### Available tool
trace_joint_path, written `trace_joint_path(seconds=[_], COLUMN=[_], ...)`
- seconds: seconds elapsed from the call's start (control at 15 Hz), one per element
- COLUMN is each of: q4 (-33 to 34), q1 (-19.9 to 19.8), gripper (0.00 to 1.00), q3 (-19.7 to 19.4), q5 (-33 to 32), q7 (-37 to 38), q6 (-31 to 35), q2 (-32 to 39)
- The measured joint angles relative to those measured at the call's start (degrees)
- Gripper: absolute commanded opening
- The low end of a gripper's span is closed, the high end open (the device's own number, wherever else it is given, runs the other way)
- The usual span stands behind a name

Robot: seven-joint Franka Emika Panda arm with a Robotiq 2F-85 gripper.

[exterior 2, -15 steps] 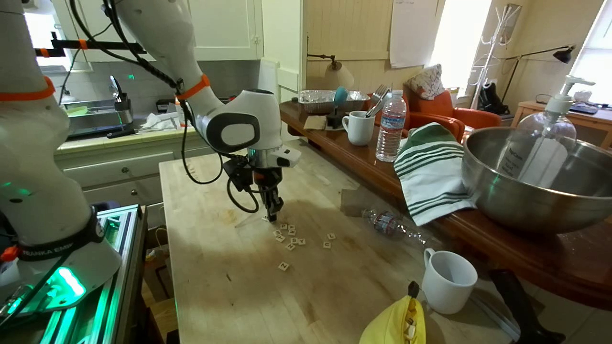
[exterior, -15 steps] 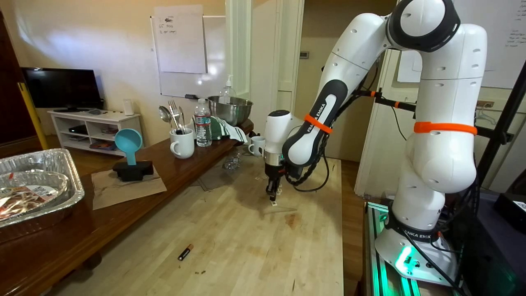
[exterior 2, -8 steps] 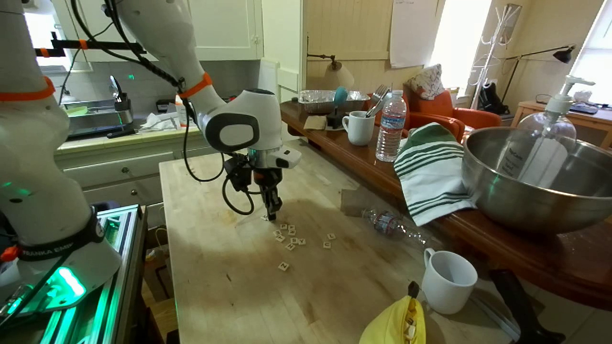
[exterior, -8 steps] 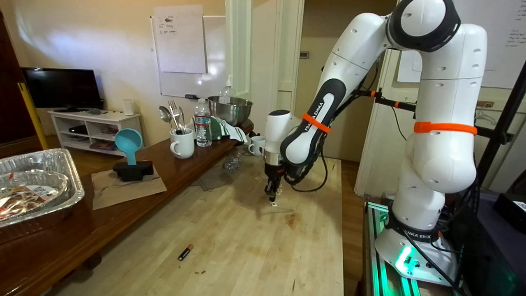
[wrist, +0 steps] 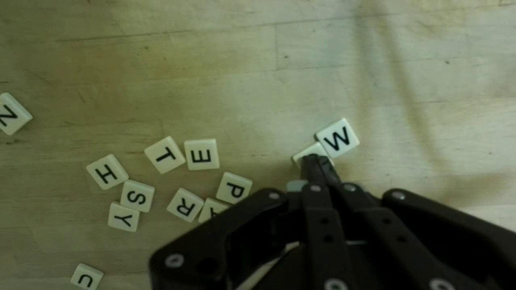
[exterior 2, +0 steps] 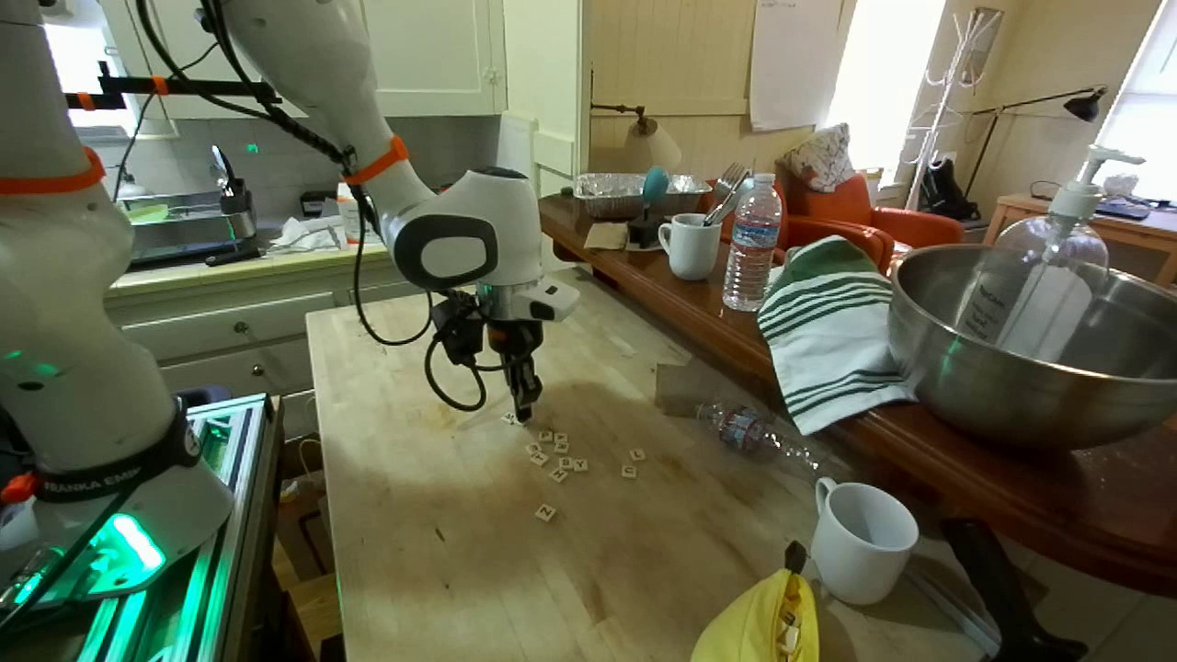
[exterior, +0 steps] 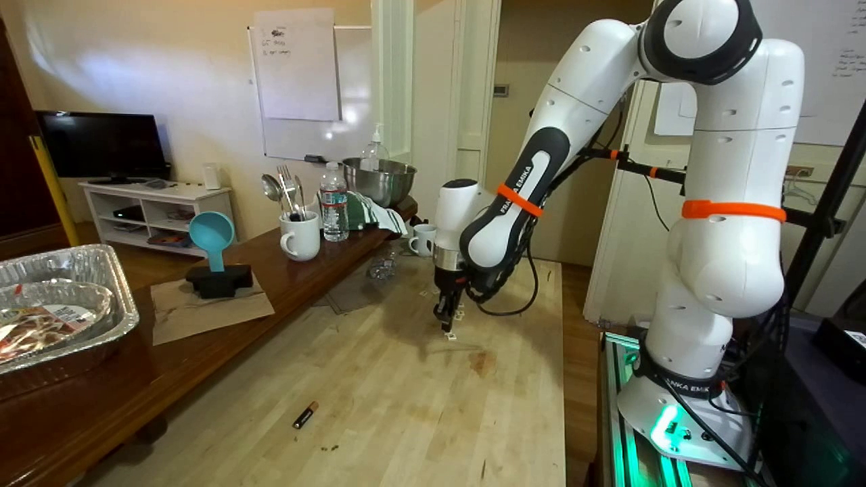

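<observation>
Anchoring on W tile (wrist: 338,137), flat on wooden table (wrist: 238,104). Reading wrist view left to right. Seeing N or Z tile (wrist: 12,114) far left of W tile, partly out of view. Then getting U or C tile (wrist: 86,276), well left of W tile and well below it; cannot tell which letter. Next spotting H tile (wrist: 107,172), Y tile (wrist: 123,217) and S tile (wrist: 137,196), bunched left of W tile and lower. Moving closer to W tile, same side and lower too: T tile (wrist: 164,155), R tile (wrist: 185,204), E tile (wrist: 201,154), tile with partly hidden letter (wrist: 212,208), P tile (wrist: 234,188). Just below-left of W tile, touching it or nearly so: finding half-covered tile (wrist: 308,151), with letter hidden behind gripper (wrist: 319,163). Reading jaws as narrow, with fingers (wrist: 313,173) side by side and hardly any gap, over half-covered tile. Cannot tell contact from hovering just above. In an exterior view, picking out foil pan (exterior: 120,284) far left of W tile, then blue scoop (exterior: 212,233), mug of cutlery (exterior: 301,238) and battery (exterior: 305,414), all left of W tile. In an exterior view, right of W tile, seeing bottle on its side (exterior 2: 749,432), yellow pouch (exterior 2: 754,621), striped towel (exterior 2: 828,322), white mug (exterior 2: 851,561), and steel bowl (exterior 2: 1002,405) farthest right.
</observation>
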Motion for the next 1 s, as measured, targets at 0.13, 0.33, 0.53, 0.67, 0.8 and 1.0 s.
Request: trace_joint_path(seconds=[0.13, 0.33, 0.53, 0.67, 0.8, 1.0], q4=[0.0, 0.0, 0.0, 0.0, 0.0, 0.0], q1=[0.0, -0.2, -0.8, -1.5, -2.3, -3.4], gripper=[0.0, 0.0, 0.0, 0.0, 0.0, 0.0], q3=[-0.1, -0.9, -2.7, -4.1, -5.4, -6.5], q5=[-0.3, -2.5, -7.5, -11.6, -15.6, -20.0], q7=[0.0, 0.0, -0.2, -0.5, -0.7, -2.3], q6=[0.0, 0.0, 0.0, 0.0, 0.1, 0.3], q2=[-0.3, -1.0, -1.7, -2.1, -2.2, -2.2])
